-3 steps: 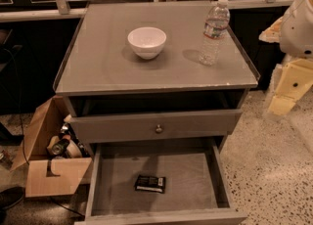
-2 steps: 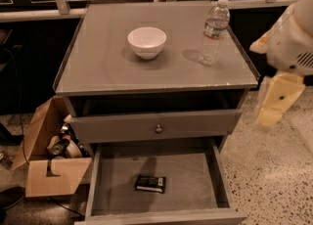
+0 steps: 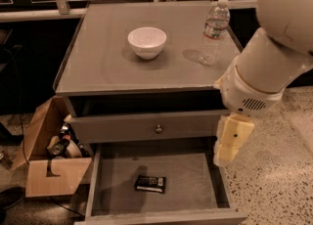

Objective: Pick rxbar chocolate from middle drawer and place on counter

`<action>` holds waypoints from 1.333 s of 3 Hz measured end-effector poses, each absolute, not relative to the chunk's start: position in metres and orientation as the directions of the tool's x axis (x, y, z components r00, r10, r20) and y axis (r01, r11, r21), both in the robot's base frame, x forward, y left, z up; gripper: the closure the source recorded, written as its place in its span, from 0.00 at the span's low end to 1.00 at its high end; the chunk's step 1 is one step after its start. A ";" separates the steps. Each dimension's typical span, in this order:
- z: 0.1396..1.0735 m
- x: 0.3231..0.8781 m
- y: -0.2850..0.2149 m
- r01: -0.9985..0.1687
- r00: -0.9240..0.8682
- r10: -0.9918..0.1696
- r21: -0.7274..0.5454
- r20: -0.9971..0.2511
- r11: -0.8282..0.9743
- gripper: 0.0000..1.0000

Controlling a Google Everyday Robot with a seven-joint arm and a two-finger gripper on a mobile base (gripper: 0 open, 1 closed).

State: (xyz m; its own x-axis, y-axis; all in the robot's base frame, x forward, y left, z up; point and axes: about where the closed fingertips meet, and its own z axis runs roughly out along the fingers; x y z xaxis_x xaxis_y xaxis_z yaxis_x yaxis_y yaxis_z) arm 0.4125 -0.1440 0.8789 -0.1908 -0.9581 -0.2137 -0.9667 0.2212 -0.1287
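Observation:
The rxbar chocolate (image 3: 150,184) is a flat black bar lying on the floor of the open middle drawer (image 3: 188,180), near its front centre. The counter (image 3: 107,62) is the grey cabinet top above. My gripper (image 3: 231,141) hangs pale yellow from the white arm at the right, over the drawer's right wall, above and to the right of the bar. It holds nothing that I can see.
A white bowl (image 3: 146,42) and a clear water bottle (image 3: 214,31) stand on the counter. A shut drawer front with a round knob (image 3: 159,128) is above the open drawer. An open cardboard box (image 3: 49,170) with clutter sits on the floor at the left.
The arm has swung left and down from the right edge of view, bringing the gripper over the drawer's right side. The bar, bowl and bottle have not moved.

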 end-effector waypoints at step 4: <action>0.751 0.417 -0.089 -0.970 -0.223 -0.945 -0.039 -0.240 0.238 0.00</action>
State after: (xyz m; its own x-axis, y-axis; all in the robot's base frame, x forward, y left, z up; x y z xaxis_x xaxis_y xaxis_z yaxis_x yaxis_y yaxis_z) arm 0.4170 -0.0892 0.7510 -0.2227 -0.9450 -0.2397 -0.9704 0.2385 -0.0386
